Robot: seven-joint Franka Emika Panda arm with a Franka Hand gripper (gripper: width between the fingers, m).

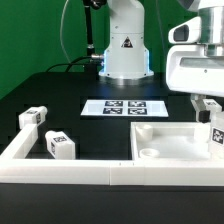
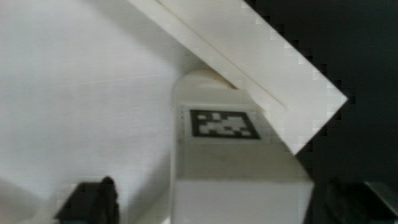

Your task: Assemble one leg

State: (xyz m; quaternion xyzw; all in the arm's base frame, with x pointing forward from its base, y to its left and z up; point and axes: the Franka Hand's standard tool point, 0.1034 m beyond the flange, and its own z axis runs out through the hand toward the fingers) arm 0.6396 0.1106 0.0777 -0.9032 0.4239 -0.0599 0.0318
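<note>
End effector [image 1: 212, 112] at the exterior view's right edge, low over the square panel [image 1: 165, 140]. Wrist view: its two dark fingers [image 2: 93, 200] sit on either side of a white leg [image 2: 231, 165], open, with gaps between them and the leg. The leg's tag sticker [image 2: 224, 124] faces the camera; the leg's far end meets the panel's raised rim [image 2: 231, 55], though contact is hard to confirm.

In the exterior view the leg between the fingers shows partly, at the panel's right side, cropped by the frame edge.

Two loose legs lie on the black surface [image 1: 60, 95] at the exterior view's left: one [image 1: 34, 117] farther back, one [image 1: 59, 144] nearer, apart from each other.

Marker board [image 1: 126, 107] lies flat beyond the panel, in front of the arm's base [image 1: 125, 55].

A white border wall [image 1: 70, 167] runs along the near side.
</note>
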